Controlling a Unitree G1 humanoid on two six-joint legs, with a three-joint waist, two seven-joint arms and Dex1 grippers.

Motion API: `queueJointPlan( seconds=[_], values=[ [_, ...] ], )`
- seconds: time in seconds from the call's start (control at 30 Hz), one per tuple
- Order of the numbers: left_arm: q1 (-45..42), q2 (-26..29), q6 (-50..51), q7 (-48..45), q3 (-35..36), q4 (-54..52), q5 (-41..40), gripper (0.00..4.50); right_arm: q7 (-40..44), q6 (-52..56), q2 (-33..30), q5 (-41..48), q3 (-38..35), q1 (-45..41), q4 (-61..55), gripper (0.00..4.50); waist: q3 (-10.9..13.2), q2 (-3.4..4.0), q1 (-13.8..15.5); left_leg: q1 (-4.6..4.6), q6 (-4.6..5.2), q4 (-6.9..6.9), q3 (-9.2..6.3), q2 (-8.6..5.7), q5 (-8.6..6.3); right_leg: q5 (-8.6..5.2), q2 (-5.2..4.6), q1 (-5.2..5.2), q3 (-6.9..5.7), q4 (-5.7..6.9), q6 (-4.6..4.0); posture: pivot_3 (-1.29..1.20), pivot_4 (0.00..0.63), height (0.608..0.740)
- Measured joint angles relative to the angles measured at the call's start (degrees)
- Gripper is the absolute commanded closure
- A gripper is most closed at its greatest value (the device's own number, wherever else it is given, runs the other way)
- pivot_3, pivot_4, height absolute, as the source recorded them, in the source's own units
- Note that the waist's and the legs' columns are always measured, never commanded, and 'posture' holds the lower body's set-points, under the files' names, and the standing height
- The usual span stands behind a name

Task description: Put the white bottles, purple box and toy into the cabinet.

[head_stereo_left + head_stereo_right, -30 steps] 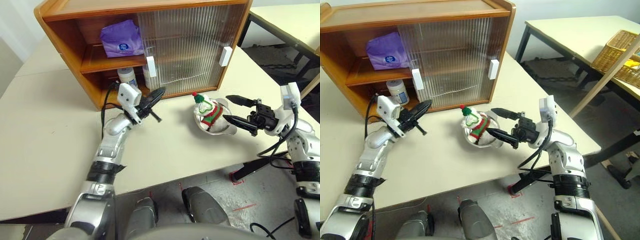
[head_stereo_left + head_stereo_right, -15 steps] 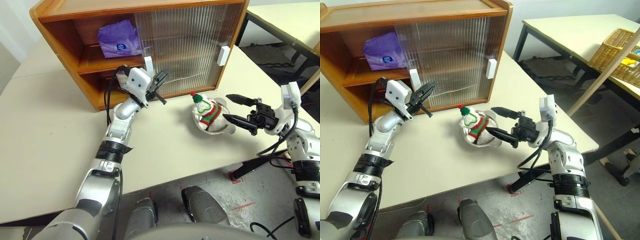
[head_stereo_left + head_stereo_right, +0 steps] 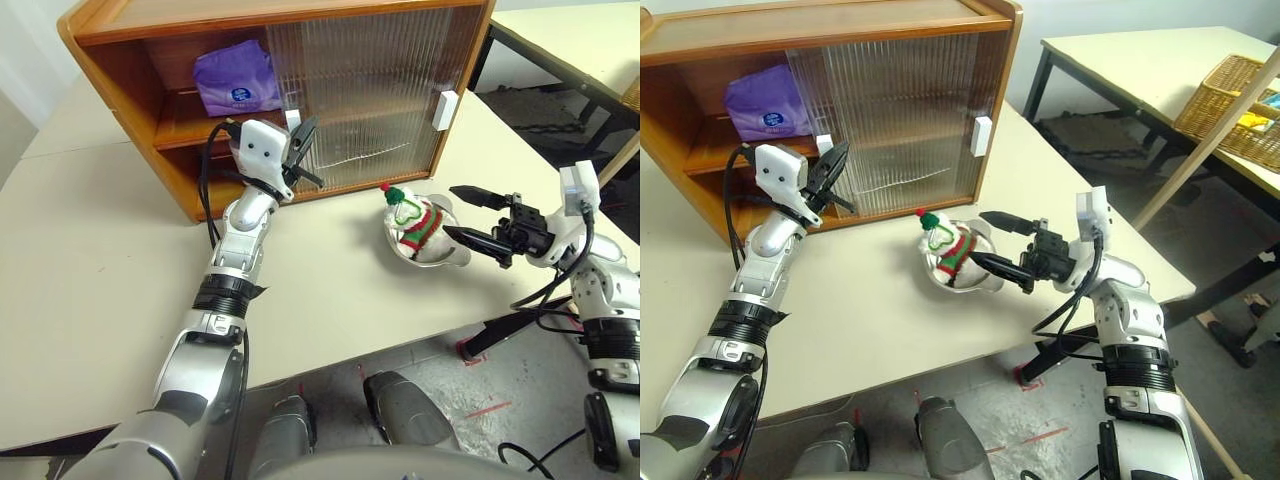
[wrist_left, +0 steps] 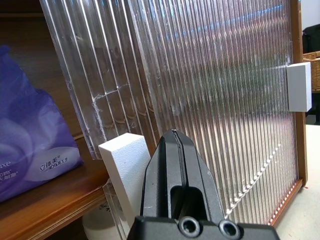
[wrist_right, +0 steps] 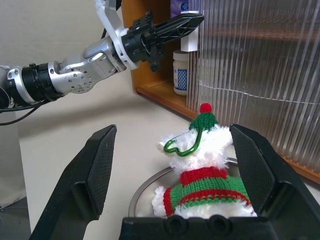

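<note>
The toy (image 3: 415, 223) sits upright in a steel bowl (image 3: 455, 258) on the surface (image 3: 90, 300), near the cabinet (image 3: 130, 60). The right pincer (image 3: 468, 215) is released, its 2 fingers pointing at the toy from the robot's right; this arm is nearer. The left pincer (image 3: 303, 143) is clenched and empty, its tip at the white door handle (image 4: 125, 160). The purple box (image 3: 238, 78) lies on the shelf, its print too small to read. 1 white bottle (image 5: 181, 70) stands below, label unreadable.
</note>
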Motion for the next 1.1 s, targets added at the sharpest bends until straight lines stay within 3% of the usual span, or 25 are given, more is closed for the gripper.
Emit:
queueJointPlan(
  seconds=[0.63, 1.1],
  values=[
    [6.9, 6.44, 4.49, 2.25, 3.68, -8.43, -0.14, 4.48, 0.27, -0.22, 0.0, -0.11, 0.09, -0.84, 1.33, 0.0, 0.01, -0.01, -0.87, 0.45, -0.09, -0.09, 0.01, -0.2, 0.06, 0.11, 0.03, 0.21, 0.11, 0.06, -0.05, -0.27, 0.084, 0.74],
    [13.62, 12.34, 7.9, 3.08, 10.49, -14.39, -1.71, 4.48, 1.32, -0.84, 0.3, -0.37, 0.4, -1.92, 2.9, 0.0, 0.01, 0.0, -0.72, 0.4, -0.22, -0.17, -0.18, 0.15, -0.01, 0.15, 0.0, 0.1, 0.23, 0.06, -0.13, -0.25, 0.088, 0.74]
  ],
)
